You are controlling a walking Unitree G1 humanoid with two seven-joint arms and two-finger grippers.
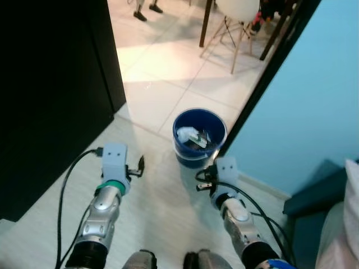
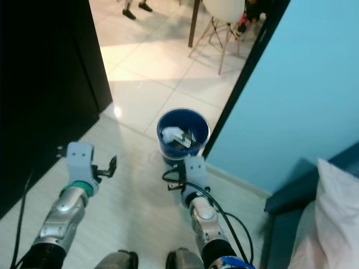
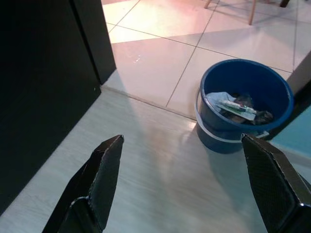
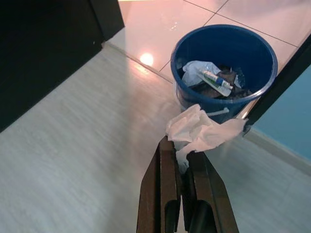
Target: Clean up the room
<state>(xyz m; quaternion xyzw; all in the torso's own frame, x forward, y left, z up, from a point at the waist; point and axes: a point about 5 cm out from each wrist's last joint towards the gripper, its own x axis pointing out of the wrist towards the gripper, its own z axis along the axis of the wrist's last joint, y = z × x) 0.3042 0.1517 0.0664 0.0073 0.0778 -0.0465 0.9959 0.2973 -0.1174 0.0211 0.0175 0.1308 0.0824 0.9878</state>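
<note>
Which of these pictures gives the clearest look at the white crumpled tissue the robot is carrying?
The right wrist view: the white tissue hangs pinched in the right gripper, just short of the blue bucket. In the eye views the tissue cannot be made out; the right gripper is small there, near the bucket.

No legible text/labels; print on tube (image 4: 216, 80) in bucket (image 4: 252, 46) too small.

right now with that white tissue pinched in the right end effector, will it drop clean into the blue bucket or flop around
The white tissue looks crumpled and limp, draping past the right end effector, so it probably flops. It seems very light, so it may drift or cling instead of falling straight. The blue bucket is wide-mouthed and close, which should help.
</note>
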